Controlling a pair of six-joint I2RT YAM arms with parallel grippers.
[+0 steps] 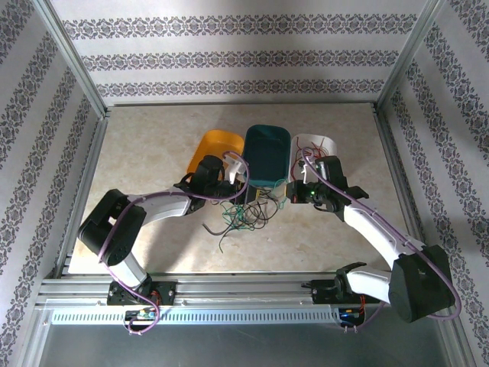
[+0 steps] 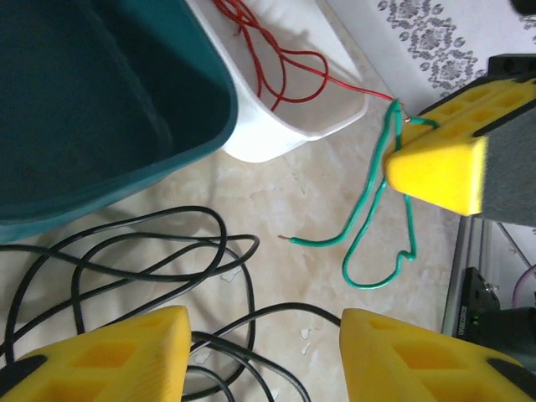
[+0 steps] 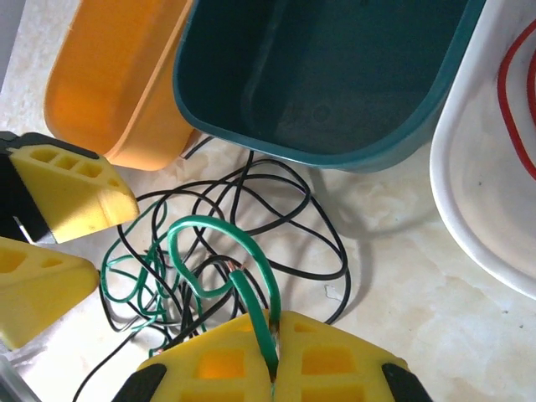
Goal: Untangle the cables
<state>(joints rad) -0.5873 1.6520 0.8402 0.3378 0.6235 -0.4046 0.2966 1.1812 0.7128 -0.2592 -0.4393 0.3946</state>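
A tangle of black cables (image 1: 241,218) and green cables lies on the table in front of the trays. My right gripper (image 3: 272,368) is shut on a green cable (image 3: 213,226), which loops up out of its closed yellow fingers above the black cables (image 3: 318,226). In the left wrist view that green cable (image 2: 368,209) hangs from the right gripper's fingers (image 2: 440,172). My left gripper (image 2: 264,360) stands open well above the table, with nothing between its fingers. A red cable (image 2: 276,59) lies in the white tray (image 2: 285,126).
Three trays stand side by side behind the tangle: orange tray (image 1: 218,145), teal tray (image 1: 267,149), which holds nothing, and white tray (image 1: 317,145). Both grippers (image 1: 233,189) (image 1: 294,191) sit close together just in front of them. Metal frame posts border the table.
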